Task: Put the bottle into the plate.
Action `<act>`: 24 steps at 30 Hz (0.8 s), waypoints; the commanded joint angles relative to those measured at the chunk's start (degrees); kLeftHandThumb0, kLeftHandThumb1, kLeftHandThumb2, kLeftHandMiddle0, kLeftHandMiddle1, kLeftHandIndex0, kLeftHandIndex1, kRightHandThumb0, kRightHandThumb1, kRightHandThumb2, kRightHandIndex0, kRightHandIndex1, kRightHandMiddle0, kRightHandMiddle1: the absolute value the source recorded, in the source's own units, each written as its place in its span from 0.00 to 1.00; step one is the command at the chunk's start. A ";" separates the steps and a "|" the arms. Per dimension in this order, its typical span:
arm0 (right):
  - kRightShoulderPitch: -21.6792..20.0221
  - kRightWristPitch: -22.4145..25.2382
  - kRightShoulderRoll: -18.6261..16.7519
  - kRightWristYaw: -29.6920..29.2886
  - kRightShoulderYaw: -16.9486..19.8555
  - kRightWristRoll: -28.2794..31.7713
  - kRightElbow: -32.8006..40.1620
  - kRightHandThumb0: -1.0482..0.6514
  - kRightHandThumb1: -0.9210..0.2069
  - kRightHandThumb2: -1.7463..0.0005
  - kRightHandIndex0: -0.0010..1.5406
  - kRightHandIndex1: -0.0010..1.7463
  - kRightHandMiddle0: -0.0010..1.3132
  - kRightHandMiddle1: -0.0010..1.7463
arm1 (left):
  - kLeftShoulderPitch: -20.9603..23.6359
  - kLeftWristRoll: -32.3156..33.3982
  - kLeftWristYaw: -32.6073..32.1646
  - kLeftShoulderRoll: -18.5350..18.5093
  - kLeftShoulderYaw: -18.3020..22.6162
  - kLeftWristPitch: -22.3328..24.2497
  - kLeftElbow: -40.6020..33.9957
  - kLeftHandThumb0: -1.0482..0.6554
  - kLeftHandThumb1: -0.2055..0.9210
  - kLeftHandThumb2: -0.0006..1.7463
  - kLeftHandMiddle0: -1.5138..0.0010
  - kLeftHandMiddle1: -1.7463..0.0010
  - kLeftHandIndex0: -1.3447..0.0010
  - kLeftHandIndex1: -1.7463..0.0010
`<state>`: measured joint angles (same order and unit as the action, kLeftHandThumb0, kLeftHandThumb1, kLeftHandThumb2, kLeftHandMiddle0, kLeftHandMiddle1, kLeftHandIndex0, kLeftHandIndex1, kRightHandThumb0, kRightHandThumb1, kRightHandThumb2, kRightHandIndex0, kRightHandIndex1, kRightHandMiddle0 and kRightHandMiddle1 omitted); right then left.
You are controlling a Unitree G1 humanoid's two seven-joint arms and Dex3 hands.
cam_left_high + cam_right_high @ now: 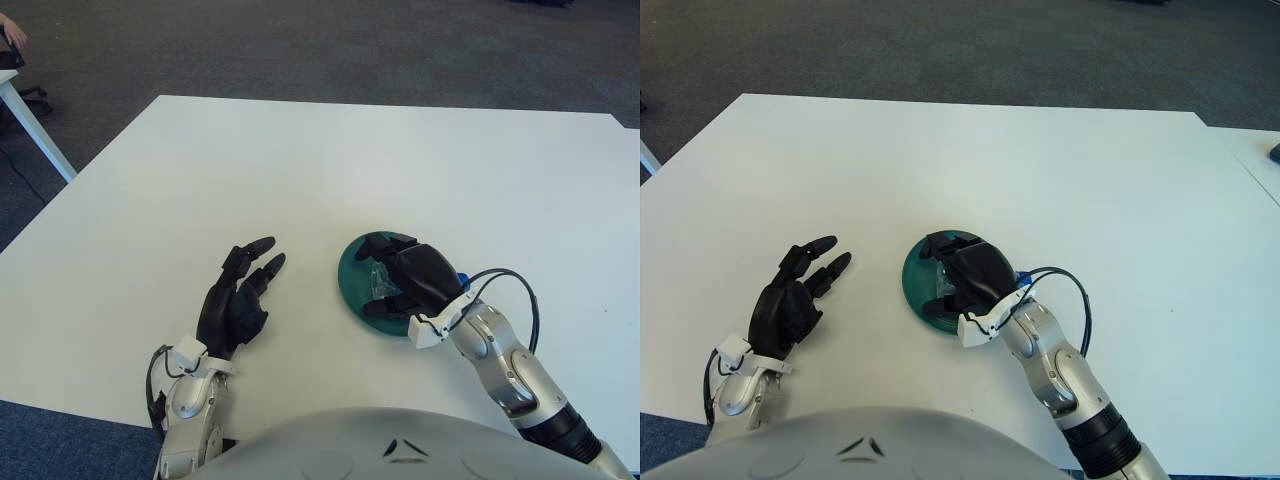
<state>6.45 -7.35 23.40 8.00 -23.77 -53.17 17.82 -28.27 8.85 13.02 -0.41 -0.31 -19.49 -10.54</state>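
Note:
A dark green plate (352,278) lies on the white table, right of centre near the front. My right hand (405,275) is over the plate, its black fingers opening around a clear plastic bottle (383,281) with a blue cap (463,279). The bottle lies partly within the plate's outline, mostly hidden under the hand; I cannot tell whether it touches the plate. My left hand (238,298) shows left of the plate, fingers spread, holding nothing. The plate also shows in the right eye view (915,285).
The white table (300,170) stretches wide behind the plate. Its front edge runs close to my body. Another table's corner (30,110) stands at the far left over dark carpet.

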 commanded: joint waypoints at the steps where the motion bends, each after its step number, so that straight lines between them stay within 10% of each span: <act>1: 0.07 1.25 1.32 2.12 -0.20 -2.44 -0.23 0.00 0.00 0.59 0.09 0.01 0.00 0.22 | -0.12 -0.35 -0.51 -0.06 -0.24 -0.30 0.13 0.24 1.00 0.55 0.56 1.00 0.81 0.54; 9: -0.50 1.05 2.75 3.64 0.62 -4.00 1.49 0.00 0.00 0.54 0.00 0.00 0.00 0.02 | 0.01 -0.67 -0.73 0.14 -0.49 -0.47 0.46 0.24 1.00 0.55 0.56 1.00 0.81 0.54; 24: -1.78 0.63 5.18 8.47 2.67 -4.22 5.40 0.00 0.00 0.48 0.00 0.00 0.00 0.00 | 0.50 -1.05 -1.10 0.34 -0.82 -0.89 1.39 0.24 1.00 0.55 0.56 1.00 0.81 0.54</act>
<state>5.59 -6.71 27.72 15.20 -21.88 -57.41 22.36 -28.21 8.30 12.49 0.04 -1.11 -19.70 -9.62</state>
